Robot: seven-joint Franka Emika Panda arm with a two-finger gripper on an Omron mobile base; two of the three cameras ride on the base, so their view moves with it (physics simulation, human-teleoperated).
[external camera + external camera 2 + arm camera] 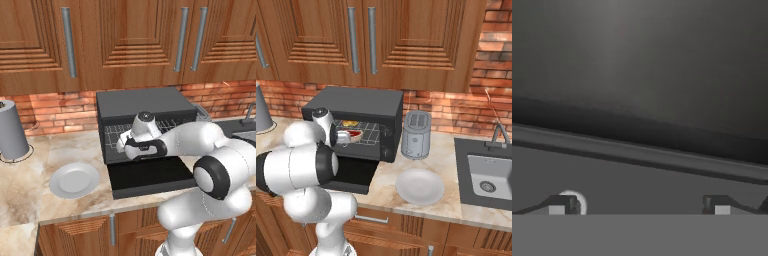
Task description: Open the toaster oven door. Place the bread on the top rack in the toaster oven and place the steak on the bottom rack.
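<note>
The toaster oven (pixel 142 102) sits on the table (pixel 35 180) against the brick wall. Its toaster oven door (pixel 150 176) lies flat, open, reaching almost to the table's front edge. Inside, the red steak (pixel 356 134) with its pale rim lies on a wire rack (pixel 370 131), with something toasty brown just behind it. The white arm bends low, and its jaws (pixel 639 204) are spread wide apart, holding nothing, right at the oven's mouth. An empty plate (pixel 74 179) sits left of the door and another plate (pixel 419 186) sits on the right, below a silver toaster (pixel 416 134).

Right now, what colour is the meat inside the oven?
Red; the steak shows best in the right base view.
</note>
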